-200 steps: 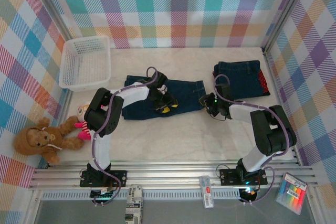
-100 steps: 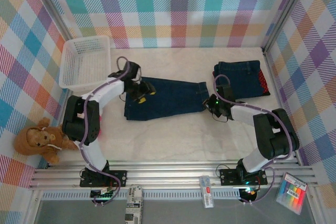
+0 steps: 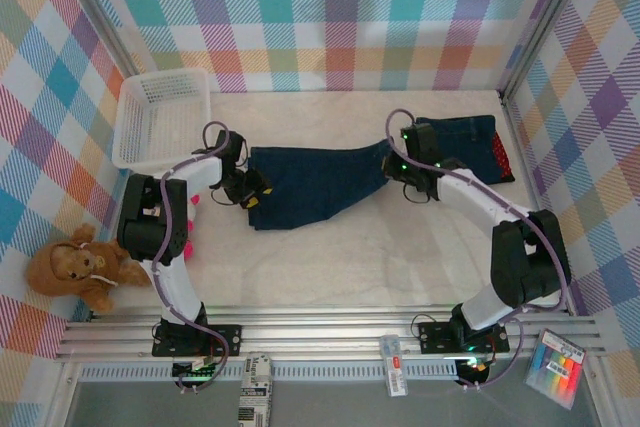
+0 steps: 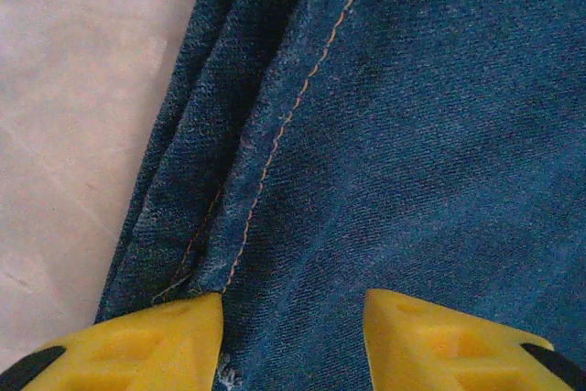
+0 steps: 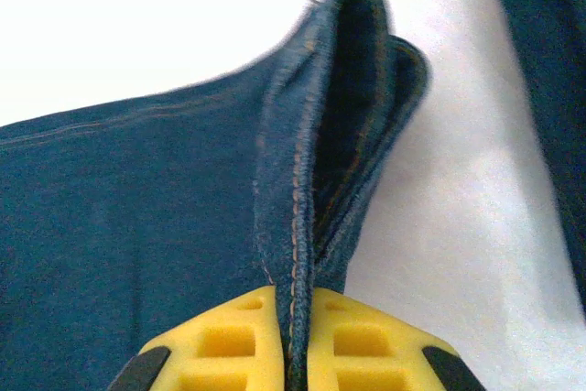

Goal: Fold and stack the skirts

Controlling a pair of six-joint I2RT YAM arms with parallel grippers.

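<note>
Denim skirt (image 3: 315,182) | right fingers (image 5: 240,336) pinch its waistband | left fingers (image 4: 156,341) wide over the other end | risk: thin pinch slips, unpinned end drags, fold skews

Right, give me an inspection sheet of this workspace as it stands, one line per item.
Surface: pale marbled tabletop.
Job's things: denim skirt spread out mid-table; folded stack at the far right, with denim on top and a red edge showing beneath.
Clutter: white basket at the far left; brown plush toy beside the table's left edge.
Grippers: left gripper open over the skirt's left edge; right gripper shut on the skirt's waistband, which is pinched up.
Cables: lilac cables loop along both arms.
Surroundings: plaid walls on three sides.
</note>
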